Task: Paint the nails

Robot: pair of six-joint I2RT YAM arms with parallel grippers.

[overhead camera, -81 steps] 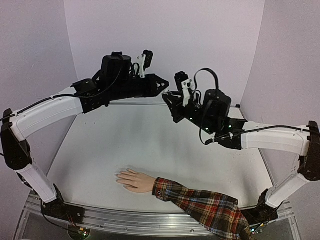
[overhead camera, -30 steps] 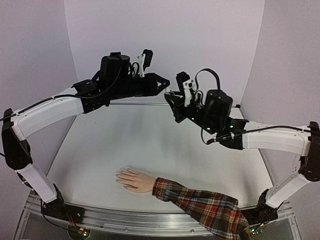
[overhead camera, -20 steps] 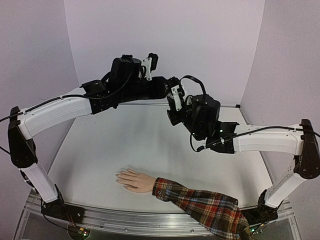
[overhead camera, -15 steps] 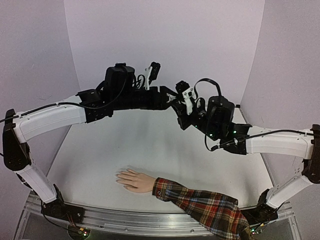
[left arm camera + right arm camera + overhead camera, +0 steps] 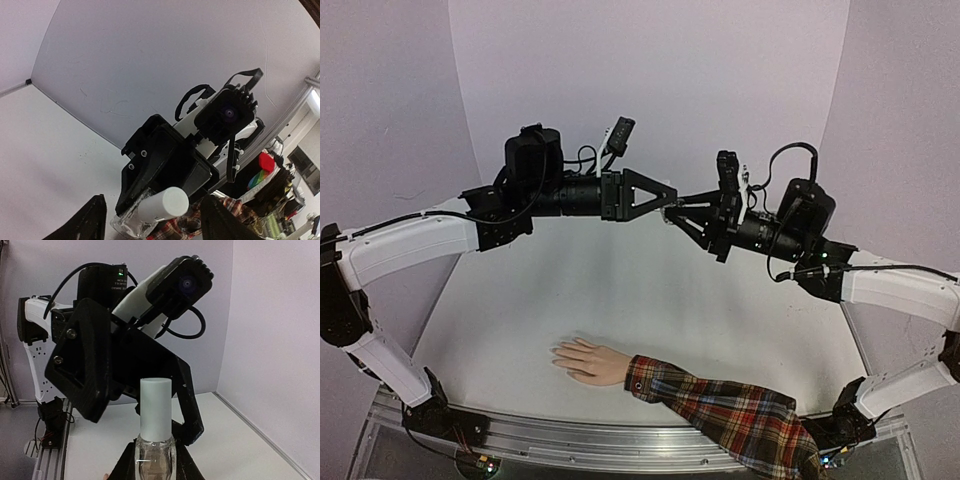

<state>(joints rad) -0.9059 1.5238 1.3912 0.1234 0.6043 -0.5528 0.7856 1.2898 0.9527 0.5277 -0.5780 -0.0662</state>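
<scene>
The right tool [image 5: 155, 466] is clamped on the body of a small clear glass bottle [image 5: 155, 455]. It holds the bottle in mid-air so that the tall white cylindrical cap [image 5: 155, 409] sticks out past its fingers toward the other arm. That looks deliberate: gripping the glass low leaves the whole cap bare for a second grasp.

The left tool [image 5: 155, 199] faces it head-on with its jaws spread wide. One finger stands on either side of the cap, and as far as the left wrist view shows, neither touches it. I read this as the opening step, where one arm steadies the bottle while the other is placed to close on the cap and twist it off. The cap probably carries the brush, though no brush can be seen. A grip that lands off-centre could tilt the bottle in the right tool's hold.

The two tools meet high above the far half of the white table [image 5: 620, 290]. They are well apart from the pale skin-coloured hand [image 5: 586, 361], which lies flat near the front edge with its fingers spread. Its red plaid sleeve [image 5: 730, 415] trails off to the right corner. The nails [image 5: 557, 352] sit at the fingertips pointing left and are too small to tell if any carry paint. The flat, spread pose turns each nail upward and leaves gaps between the fingers.
</scene>
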